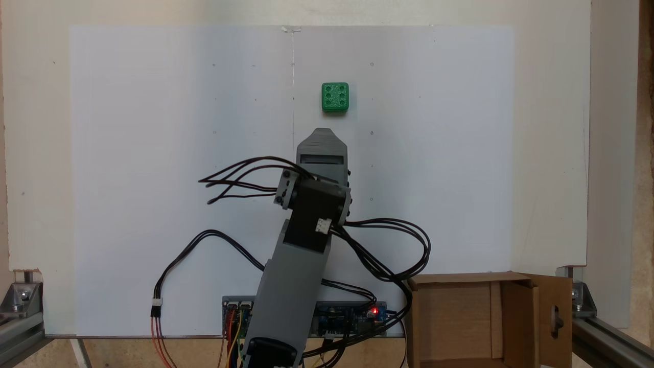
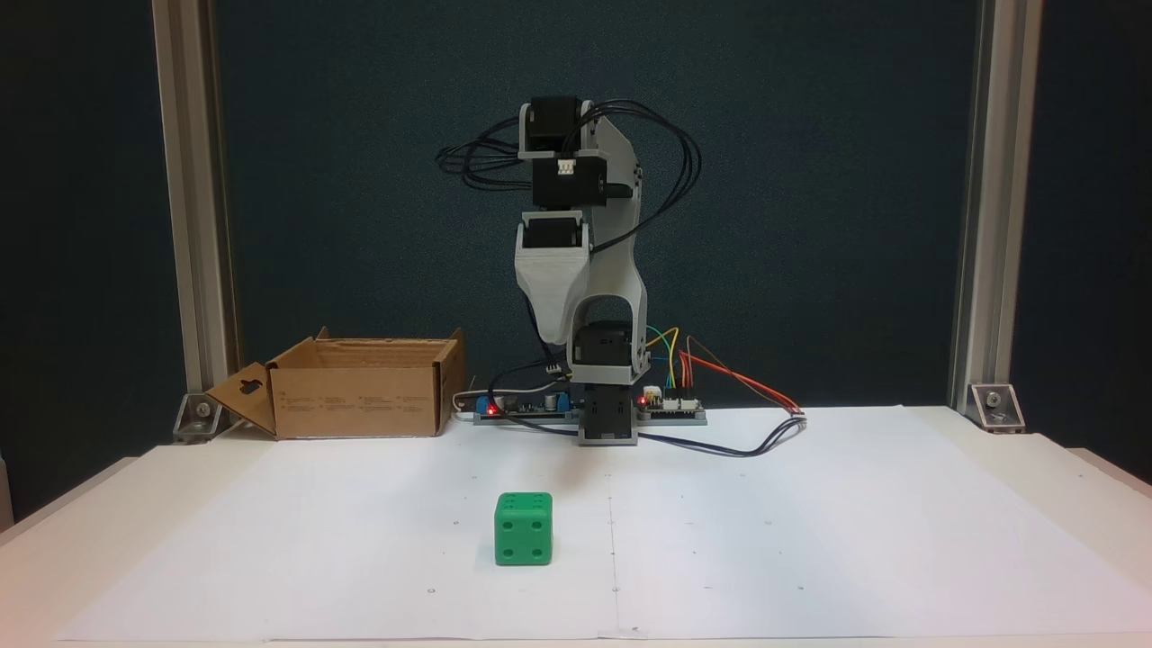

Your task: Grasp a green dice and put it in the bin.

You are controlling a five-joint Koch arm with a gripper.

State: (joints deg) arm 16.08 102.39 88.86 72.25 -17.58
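Note:
The green dice (image 1: 335, 97) (image 2: 523, 529) rests on the white sheet, six pips up, in front of the arm and apart from it. My gripper (image 1: 323, 134) (image 2: 551, 335) hangs raised above the table, pointing down, short of the dice. Just one grey pointed jaw shows, so whether it is open or shut is unclear; nothing is seen in it. The bin, a brown cardboard box (image 1: 462, 280) (image 2: 360, 400), stands beside the arm's base, at lower right in one fixed view and at left in the other. Its keyhole flap (image 1: 554, 319) (image 2: 245, 393) folds outward.
Circuit boards (image 1: 352, 312) (image 2: 670, 405) with red lights and loose black cables (image 1: 393, 245) lie around the arm's base. Aluminium frame posts (image 2: 189, 207) stand at the table's back corners. The white paper sheet (image 1: 153, 153) covers the table around the dice.

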